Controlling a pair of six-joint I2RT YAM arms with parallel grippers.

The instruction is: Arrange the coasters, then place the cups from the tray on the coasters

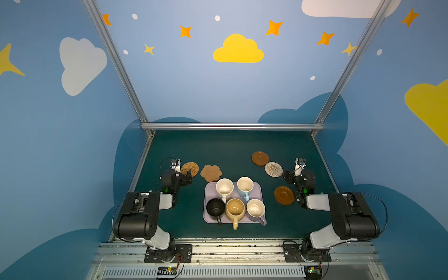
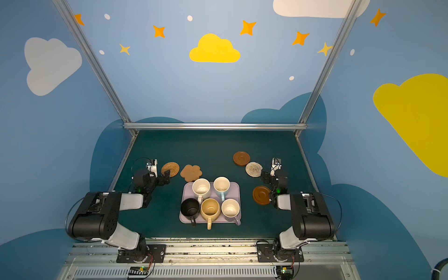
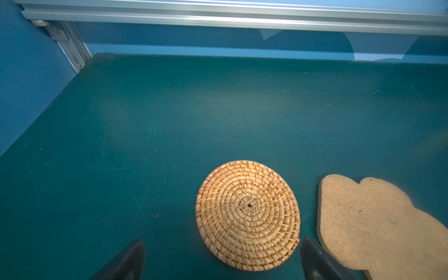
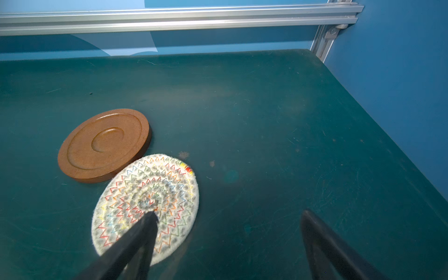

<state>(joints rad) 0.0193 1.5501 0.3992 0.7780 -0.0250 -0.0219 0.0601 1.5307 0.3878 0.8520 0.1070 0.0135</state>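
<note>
Five cups stand on the lilac tray [image 1: 210,194]: cream [image 1: 224,188], light blue [image 1: 245,185], black [image 1: 215,208], mustard [image 1: 235,209] and lilac [image 1: 255,209]. The coasters lie on the mat. My left gripper [image 3: 223,242] is open, its jaws either side of the near edge of the tan woven coaster [image 3: 247,214], with the flower-shaped coaster [image 3: 378,225] beside it. My right gripper [image 4: 229,214] is open and holds nothing. One of its fingers [image 4: 143,232] hangs over the pale woven coaster [image 4: 145,189], which touches a brown disc [image 4: 104,145]. A second brown disc [image 1: 284,195] lies right of the tray.
The dark green mat [image 1: 230,145] is bounded by an aluminium rail [image 1: 232,126] at the back and frame posts at both sides. Blue walls stand close behind both arms. The front three cups' handles stick out over the tray's near edge.
</note>
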